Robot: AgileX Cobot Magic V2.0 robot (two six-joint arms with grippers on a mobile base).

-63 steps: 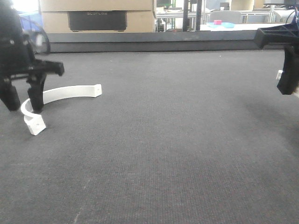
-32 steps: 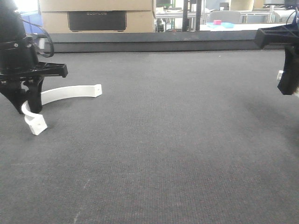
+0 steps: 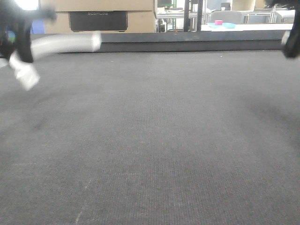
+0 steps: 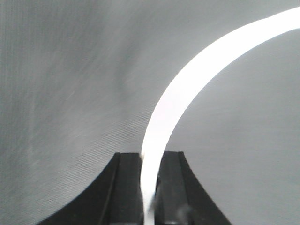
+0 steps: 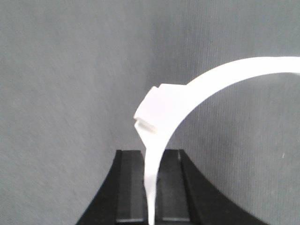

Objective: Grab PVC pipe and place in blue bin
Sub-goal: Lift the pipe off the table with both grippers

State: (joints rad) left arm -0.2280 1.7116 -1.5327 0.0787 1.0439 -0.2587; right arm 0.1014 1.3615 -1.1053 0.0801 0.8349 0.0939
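The left gripper's closed jaws pinched the curved white plastic PVC pipe; the right gripper's pinched a second white PVC pipe with a blocky end.

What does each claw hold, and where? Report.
Left claw: PVC pipe, pinched on its thin band. Right claw: another white arc, pinched below its blocky end.

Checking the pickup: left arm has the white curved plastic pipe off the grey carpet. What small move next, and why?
Probably carry it toward the bin, fingers closed. The left gripper pinches the white curved PVC pipe clear of the grey carpet; the right gripper pinches a second white arc. A blue bin is partly in view.
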